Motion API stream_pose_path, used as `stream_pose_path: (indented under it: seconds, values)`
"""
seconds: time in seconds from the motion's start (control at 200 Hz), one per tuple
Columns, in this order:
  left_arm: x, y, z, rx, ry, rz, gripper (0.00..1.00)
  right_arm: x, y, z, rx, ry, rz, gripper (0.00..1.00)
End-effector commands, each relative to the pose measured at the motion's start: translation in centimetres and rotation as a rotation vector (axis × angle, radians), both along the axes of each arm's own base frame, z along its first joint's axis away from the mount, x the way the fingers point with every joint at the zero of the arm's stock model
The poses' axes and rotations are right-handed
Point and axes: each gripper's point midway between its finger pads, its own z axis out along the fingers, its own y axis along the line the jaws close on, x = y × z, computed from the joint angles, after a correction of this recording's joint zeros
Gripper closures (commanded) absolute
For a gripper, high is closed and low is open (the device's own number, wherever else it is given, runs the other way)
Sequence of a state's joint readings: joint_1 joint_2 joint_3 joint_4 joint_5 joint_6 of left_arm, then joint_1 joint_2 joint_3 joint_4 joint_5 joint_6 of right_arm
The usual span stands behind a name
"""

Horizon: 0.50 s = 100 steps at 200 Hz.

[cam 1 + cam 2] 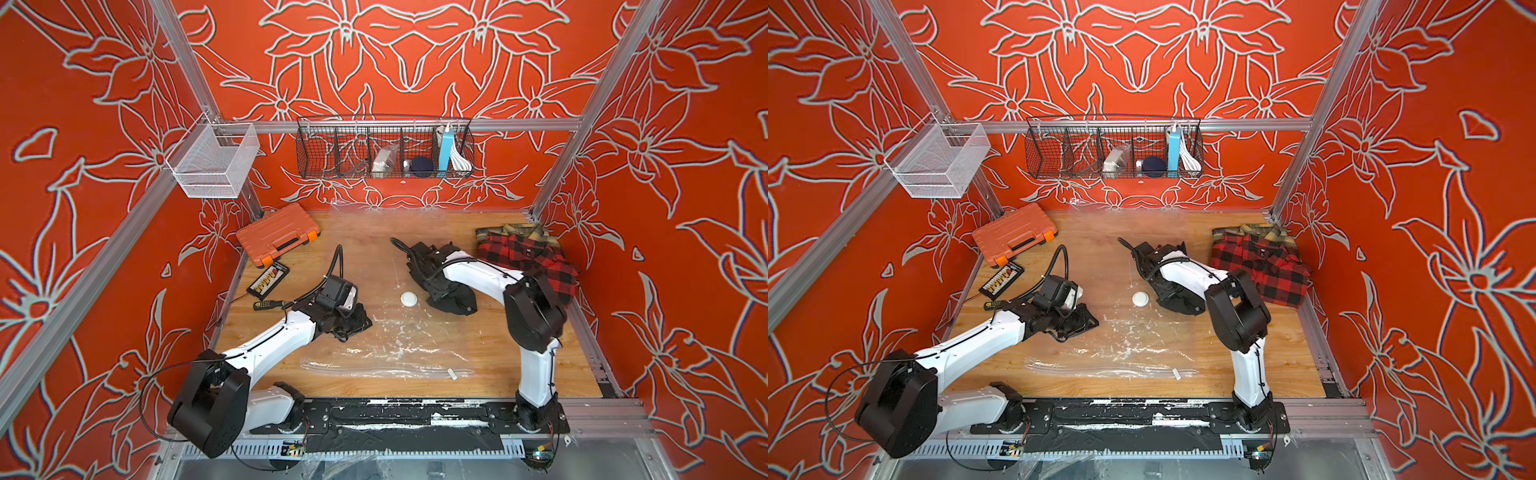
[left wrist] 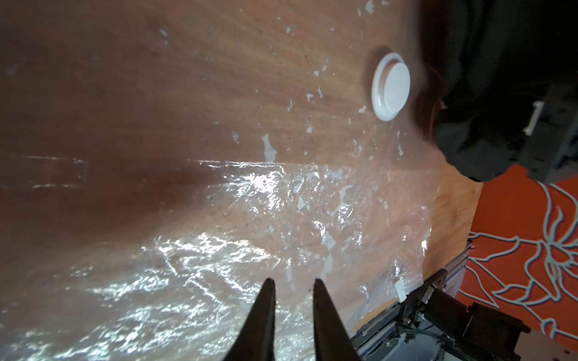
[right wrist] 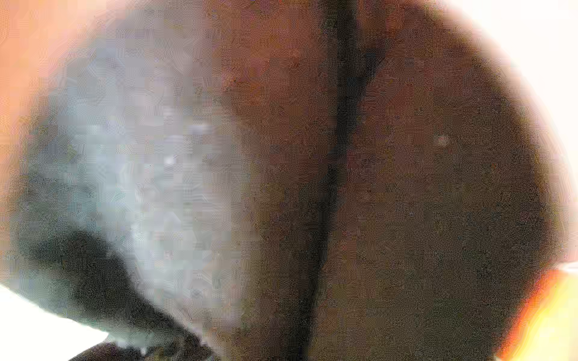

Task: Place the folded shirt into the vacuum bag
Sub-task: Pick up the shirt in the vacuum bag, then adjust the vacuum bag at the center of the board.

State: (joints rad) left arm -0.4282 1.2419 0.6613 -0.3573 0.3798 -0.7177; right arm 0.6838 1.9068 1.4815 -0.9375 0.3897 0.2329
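Bag (image 1: 399,345) lies flat mid-frame, valve (image 1: 409,299) at centre; plaid shirt (image 1: 525,257) sits folded at right of frame. My left gripper (image 2: 292,283): fingers (image 2: 264,315) nearly together, thin gap, nothing visibly pinched. My right gripper (image 1: 441,291) is buried in dark cloth (image 1: 461,305) beside valve, maybe a shirt; can't tell its fingers. Risk: bag isn't held open, so cloth rides over it and unfolds.

Whole booth's got orange-red walls (image 1: 415,62) with grey flower outlines; pale wooden tabletop (image 1: 490,345) underneath; aluminium frame rails (image 1: 519,124) all round; black wire basket (image 1: 332,166) and white mesh basket (image 1: 208,166) hang off them; lighting's bright, even.
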Motion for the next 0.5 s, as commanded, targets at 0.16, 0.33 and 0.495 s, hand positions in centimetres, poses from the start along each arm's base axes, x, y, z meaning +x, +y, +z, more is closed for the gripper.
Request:
stream_pose_path:
  seconds: [0.16,0.33,0.495]
  values:
    - [0.4,-0.5,0.0,-0.001,-0.028,-0.019,0.77,-9.2,4.4,6.4,0.376,0.043,0.026,1.0]
    - [0.6,-0.5,0.0,0.011,-0.034,-0.013,0.77,-13.5,5.8,2.8,0.527,0.165,-0.06,1.0]
    - [0.6,-0.4,0.5,0.03,-0.062,-0.024,0.76,-13.6,4.0,-2.2,0.386,0.209,-0.093,1.0]
